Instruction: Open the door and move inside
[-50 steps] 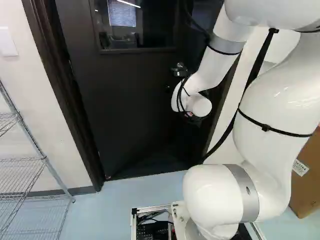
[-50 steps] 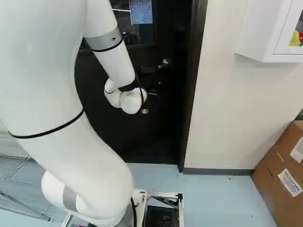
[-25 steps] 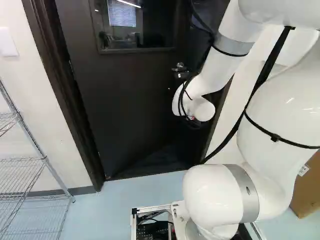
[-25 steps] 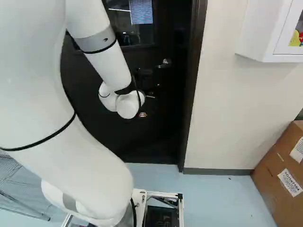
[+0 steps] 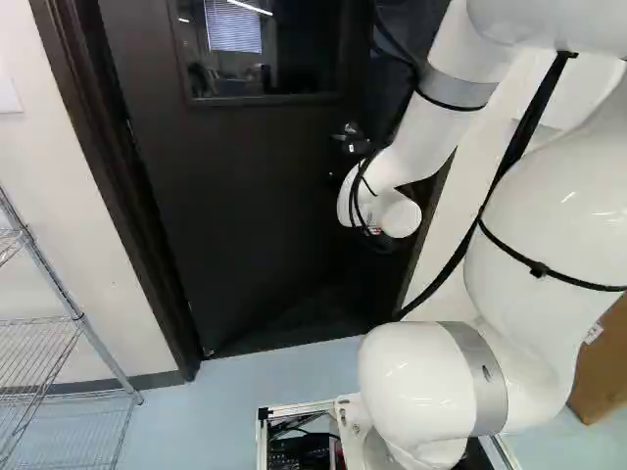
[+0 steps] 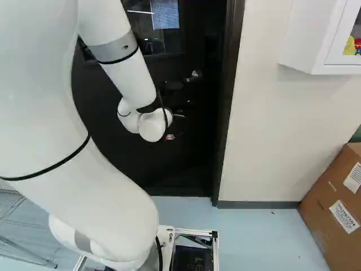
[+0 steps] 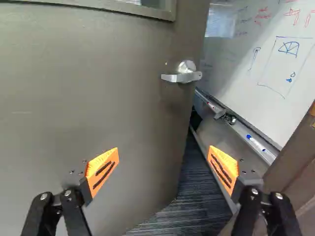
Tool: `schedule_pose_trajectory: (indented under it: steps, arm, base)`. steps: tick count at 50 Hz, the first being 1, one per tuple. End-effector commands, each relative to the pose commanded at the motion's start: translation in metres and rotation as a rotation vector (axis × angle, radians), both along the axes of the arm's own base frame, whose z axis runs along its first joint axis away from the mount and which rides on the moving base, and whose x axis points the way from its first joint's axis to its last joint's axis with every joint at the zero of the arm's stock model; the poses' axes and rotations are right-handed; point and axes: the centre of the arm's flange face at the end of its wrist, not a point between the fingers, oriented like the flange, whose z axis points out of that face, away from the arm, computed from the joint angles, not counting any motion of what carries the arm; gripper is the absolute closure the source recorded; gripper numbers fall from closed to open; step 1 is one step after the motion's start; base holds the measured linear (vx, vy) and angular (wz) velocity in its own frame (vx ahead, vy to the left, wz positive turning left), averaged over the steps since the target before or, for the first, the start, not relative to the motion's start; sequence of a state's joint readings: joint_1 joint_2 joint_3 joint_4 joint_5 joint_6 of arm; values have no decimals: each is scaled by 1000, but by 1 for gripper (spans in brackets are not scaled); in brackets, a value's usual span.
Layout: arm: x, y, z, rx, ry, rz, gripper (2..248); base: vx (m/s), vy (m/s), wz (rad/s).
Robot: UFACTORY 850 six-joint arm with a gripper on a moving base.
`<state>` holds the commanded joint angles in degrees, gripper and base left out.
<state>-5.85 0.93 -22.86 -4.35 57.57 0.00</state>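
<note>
The dark door (image 5: 255, 196) stands ajar, swung away from the base. In the wrist view the door (image 7: 93, 93) fills one side, its lever handle (image 7: 183, 75) ahead of the fingers and untouched. Beyond its free edge, a gap shows dark striped carpet (image 7: 189, 182). My gripper (image 6: 170, 136) is mostly hidden behind the white wrist in the right base view, near the door's handle side and below the handle. Seen from the wrist, the gripper (image 7: 163, 167) stands open, nothing held, with the door's lower free edge in view between its spread orange-padded fingers.
Past the gap are a whiteboard (image 7: 266, 54) and its marker tray (image 7: 246, 132). The brown door frame (image 7: 295, 152) lies beside one finger. A wire shelf (image 5: 59, 323) stands left of the doorway; a cardboard box (image 6: 335, 209) and white wall cabinet (image 6: 313, 39) are to the right.
The arm first drew back a little and its upper links shifted; lately it holds its pose. The base has moved slightly, shifting the doorway and shelf a little leftward in the base views.
</note>
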Motion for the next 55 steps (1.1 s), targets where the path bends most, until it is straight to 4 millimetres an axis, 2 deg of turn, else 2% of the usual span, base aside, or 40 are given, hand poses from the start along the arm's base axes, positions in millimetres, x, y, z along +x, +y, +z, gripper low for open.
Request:
schedule_pose_trajectory:
  steps: [22,41,55]
  arm:
    - [0,0,0,0,0,0,3]
    - [0,0,0,0,0,0,3]
    - [0,0,0,0,0,0,3]
  base:
    - [88,12,-260]
    - [96,124,-49]
    - [116,88,-257]
